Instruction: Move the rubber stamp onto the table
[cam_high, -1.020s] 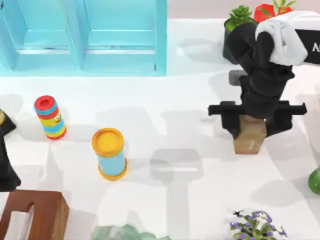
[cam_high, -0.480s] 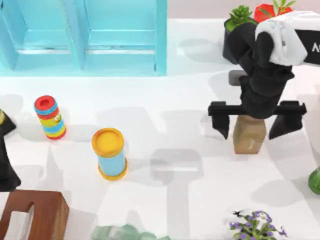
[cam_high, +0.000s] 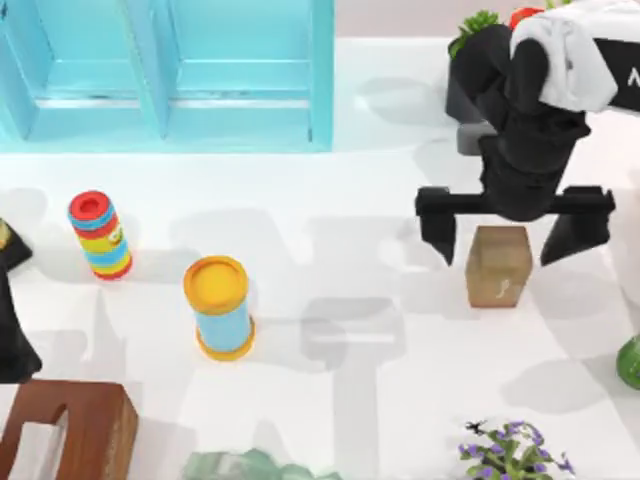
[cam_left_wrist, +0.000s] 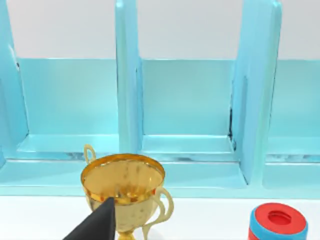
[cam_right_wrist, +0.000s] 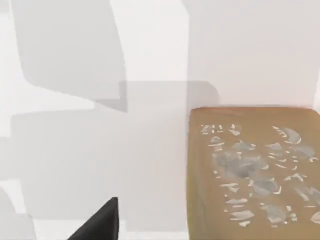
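The rubber stamp (cam_high: 498, 267) is a small tan-brown block with a pale mark on its side, standing upright on the white table (cam_high: 380, 300) at the right. My right gripper (cam_high: 512, 238) hovers just above and behind it, open, its two black fingers spread wide to either side and clear of the block. In the right wrist view the rubber stamp (cam_right_wrist: 255, 172) shows its tan top with pale flecks, and one dark fingertip (cam_right_wrist: 97, 225) is off to the side. My left arm (cam_high: 12, 330) is parked at the table's left edge.
A light-blue cabinet (cam_high: 170, 75) stands at the back left. A striped ring stack (cam_high: 98, 235) and a yellow-topped blue cylinder (cam_high: 220, 306) stand left of centre. A dark-brown wooden piece (cam_high: 70, 430) sits front left. Potted plants (cam_high: 475, 45) at back right, flowers (cam_high: 510, 452) front right. A gold trophy (cam_left_wrist: 124, 187) is by the left gripper.
My right gripper has let go of the rubber stamp, spread its fingers wide and risen slightly toward the back. The stamp stays standing on the table.
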